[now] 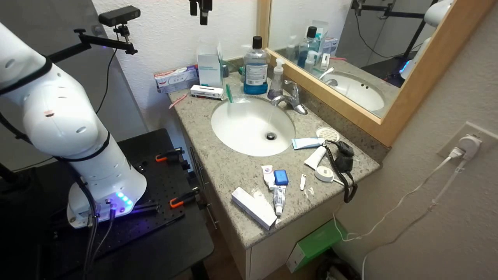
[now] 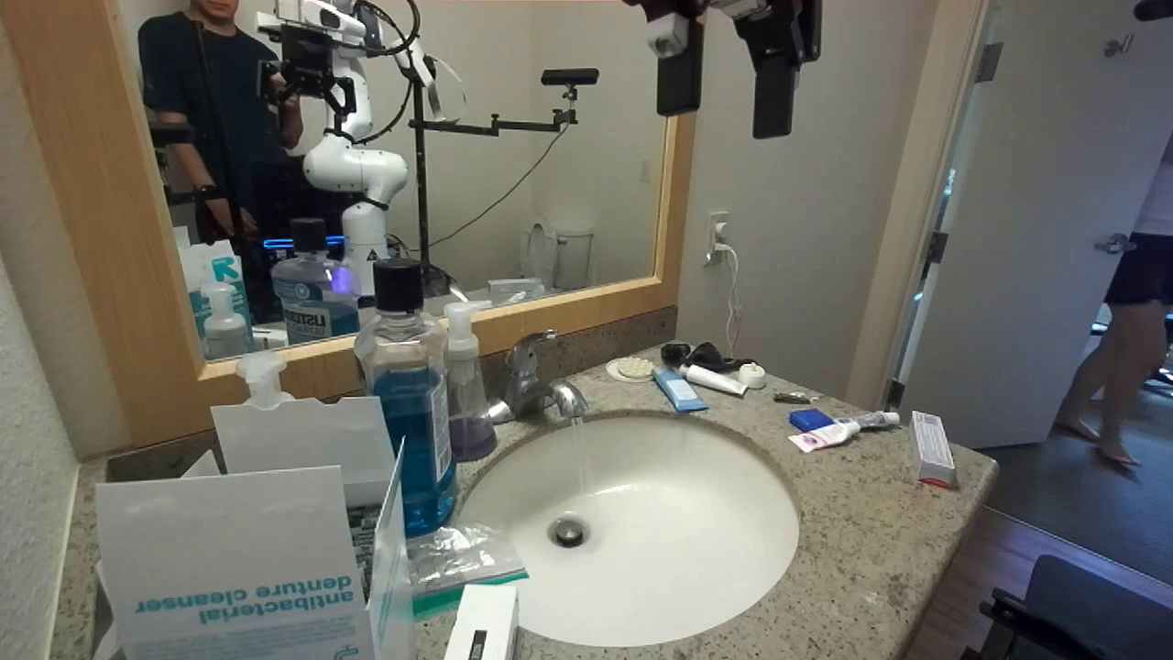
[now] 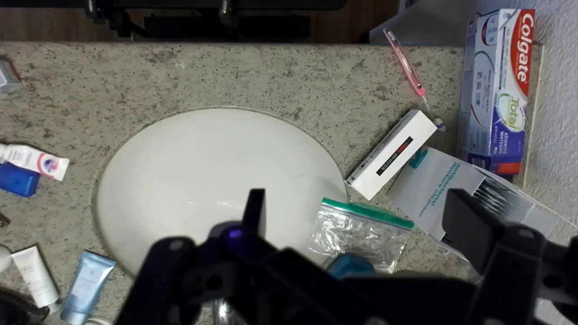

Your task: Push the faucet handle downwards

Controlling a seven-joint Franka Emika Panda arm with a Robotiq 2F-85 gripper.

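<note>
1. Speckled stone-look tabletop (image 1: 225, 179), below the claw (image 2: 725, 121).
2. Wrist view, straight beyond the claw's gap: zip bag (image 3: 356, 232) overlapping the basin (image 3: 216, 140), slim white box (image 3: 392, 155), pink toothbrush (image 3: 410, 70).
3. Partly covered by the claw: denture-cleanser box (image 3: 426, 178); beyond, upper right, Colgate Total carton (image 3: 492, 90).
4. Left of the claw: pink-logo tube (image 3: 36, 159), blue case (image 3: 18, 179), white tube (image 3: 36, 277), light-blue tube (image 3: 88, 285).
5. In an exterior view, lower left of the claw: mouthwash bottle (image 2: 408, 435), pump bottle (image 2: 468, 403).

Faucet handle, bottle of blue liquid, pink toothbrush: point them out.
Faucet handle (image 2: 533, 344): in an exterior view, on its lever.
Bottle of blue liquid (image 1: 256, 74): in an exterior view, on its label.
Pink toothbrush (image 3: 408, 67): wrist view, on its handle.
</note>
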